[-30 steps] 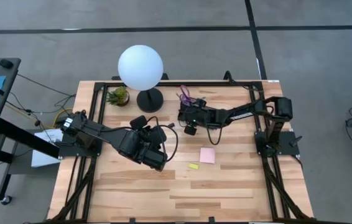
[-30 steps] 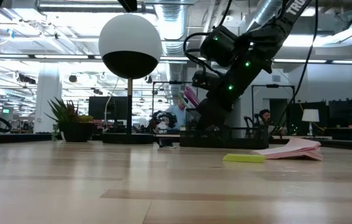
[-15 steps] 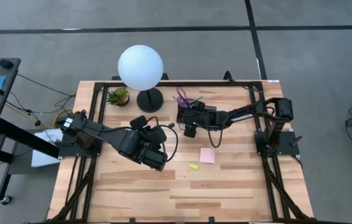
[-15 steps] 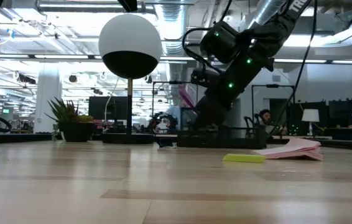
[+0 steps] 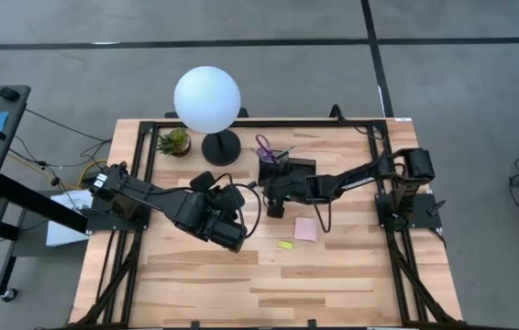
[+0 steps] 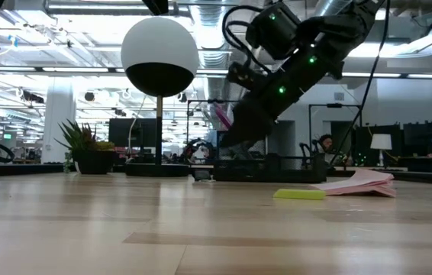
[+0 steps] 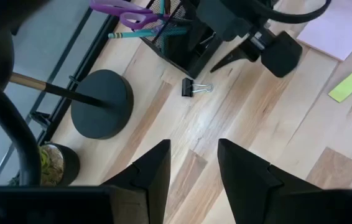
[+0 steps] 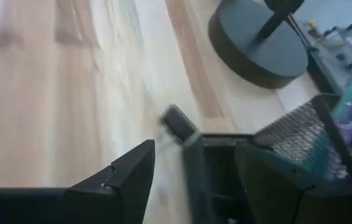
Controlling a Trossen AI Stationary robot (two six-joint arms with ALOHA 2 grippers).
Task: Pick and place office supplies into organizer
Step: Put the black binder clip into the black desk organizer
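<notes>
On the near side of the table (image 5: 204,284), the yellow slip (image 5: 285,245) and pink pad (image 5: 306,228) lie untouched. The left gripper (image 7: 191,163) waits open and empty. The right gripper (image 8: 191,163) has pulled back from the organizer (image 5: 282,167), open and empty, toward the black clip (image 7: 194,88) beside it; scissors (image 5: 266,147) already stand inside.

The wooden table (image 5: 333,284) carries the black mesh organizer (image 5: 287,167) at twelve o'clock. A lamp base (image 5: 221,147) and potted plant (image 5: 174,141) sit at eleven; a binder clip (image 7: 196,88), pink sticky pad (image 5: 306,228) and yellow piece (image 5: 285,245) lie near centre.
</notes>
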